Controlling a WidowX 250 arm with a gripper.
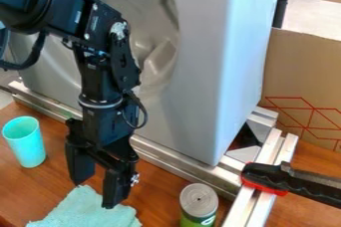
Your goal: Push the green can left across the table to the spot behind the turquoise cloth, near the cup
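The arm (100,71) comes in from the upper left and bends down over the desk (156,186), with the claw (96,195) hanging at its lower end. The claw is open, its two black fingers (80,164) standing well apart with a plain gap between them, and it has hold of nothing. Right beneath it, near the front of the desk, lies a pale turquoise cloth (83,212), rumpled and spread loosely. The fingertips come down over the cloth's upper edge; from here I can't tell whether they touch it.

Off to the left of the claw a turquoise cup (27,146) stands with its mouth up, apart from the cloth. On the other side, near the front, there's a can (199,201) with a grey top and a green side, standing upright. Behind it all is a big grey metal panel (200,61) by a long metal rail (156,154). A black and red clamp (293,183) reaches in from the right across more metal bars (256,198), and some brown cardboard (303,71) with red lines stands behind that.
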